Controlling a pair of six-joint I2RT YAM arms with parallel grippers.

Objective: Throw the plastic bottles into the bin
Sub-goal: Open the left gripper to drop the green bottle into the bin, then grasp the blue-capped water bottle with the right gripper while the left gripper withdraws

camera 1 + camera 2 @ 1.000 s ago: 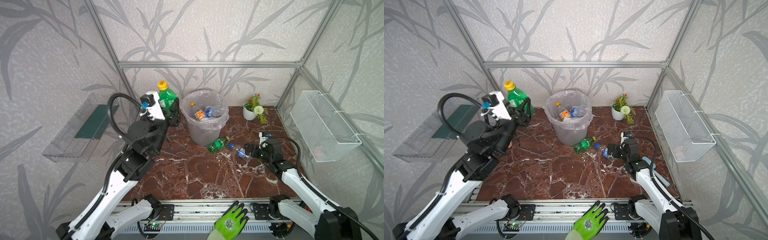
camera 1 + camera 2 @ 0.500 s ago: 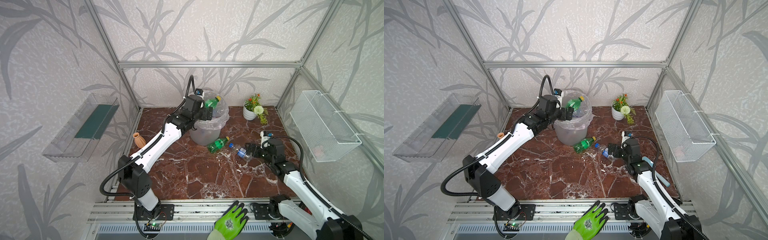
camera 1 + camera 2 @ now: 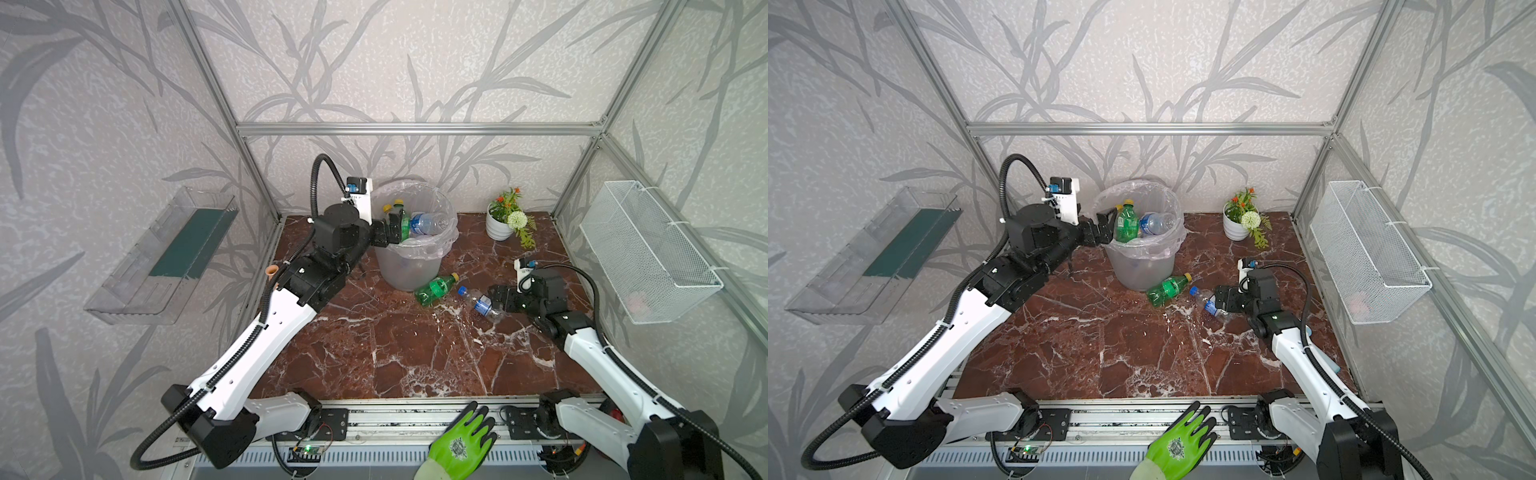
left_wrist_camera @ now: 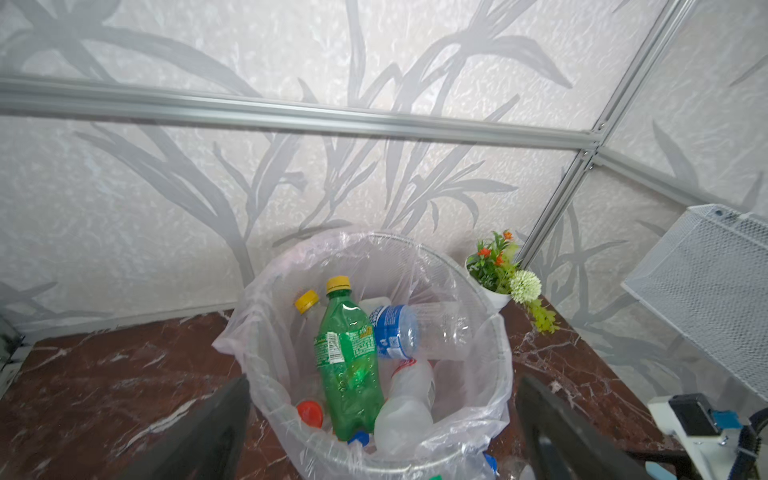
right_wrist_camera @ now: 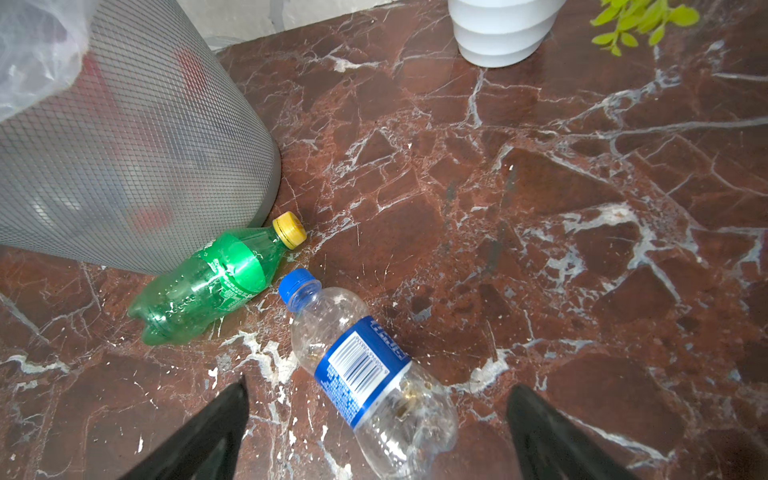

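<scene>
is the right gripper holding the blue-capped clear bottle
No, the right gripper is open, its jaws wide apart with the clear bottle lying on the marble.

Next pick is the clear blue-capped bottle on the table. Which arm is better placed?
Right. The right gripper is open and low at the clear bottle, whose base lies between its jaws in the wrist view. The left gripper is open too, but up at the rim of the bin, farther off.

The near half of the red-brown marble desk [image 3: 374, 353] lies bare — wide passage. Behind it stands the round grey bag-lined bin [image 3: 399, 270], a green plastic bottle [image 3: 434, 289] lying at its foot and a clear blue-capped bottle [image 3: 482, 304] just beside.
</scene>
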